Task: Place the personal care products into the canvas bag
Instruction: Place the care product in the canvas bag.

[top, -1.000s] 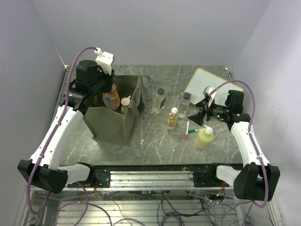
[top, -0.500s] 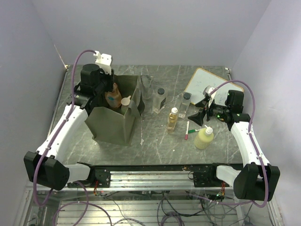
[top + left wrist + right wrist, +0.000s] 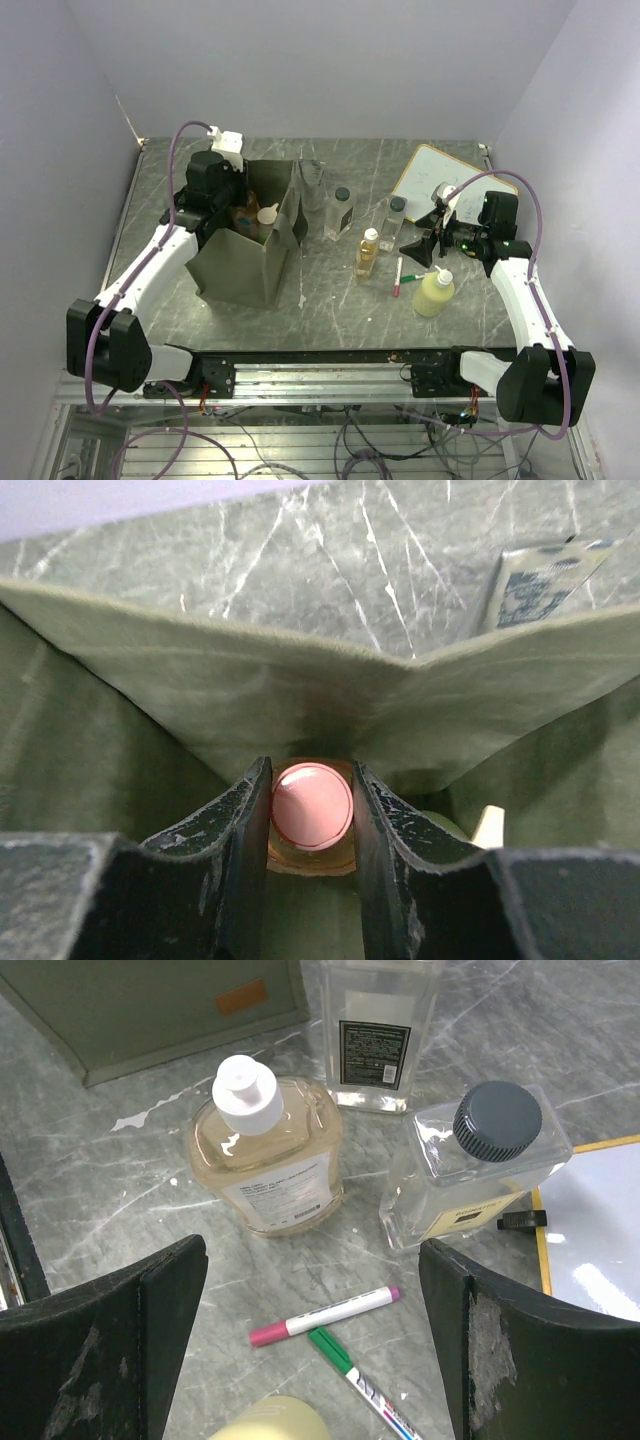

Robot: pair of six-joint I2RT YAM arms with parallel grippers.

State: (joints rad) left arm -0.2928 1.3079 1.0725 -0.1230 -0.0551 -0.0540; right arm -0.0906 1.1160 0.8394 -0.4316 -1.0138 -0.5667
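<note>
Round-capped orange plastic bottle (image 3: 312,808), clamped in your left hand (image 3: 311,775), now sits lower inside the boxy olive-green canvas bag (image 3: 240,268) than a second ago, so release looks due; your right hand (image 3: 310,1260) hangs empty, spread wide apart, above the grey marbled table (image 3: 330,300).

In the canvas bag (image 3: 150,680), the orange bottle (image 3: 310,862) shows little beyond its pink cap (image 3: 312,805) (its body hangs, partly in view, below the fingers of the left gripper (image 3: 311,780)), and the right wrist view's lower edge cuts off the pale yellow bottle (image 3: 268,1420).
</note>
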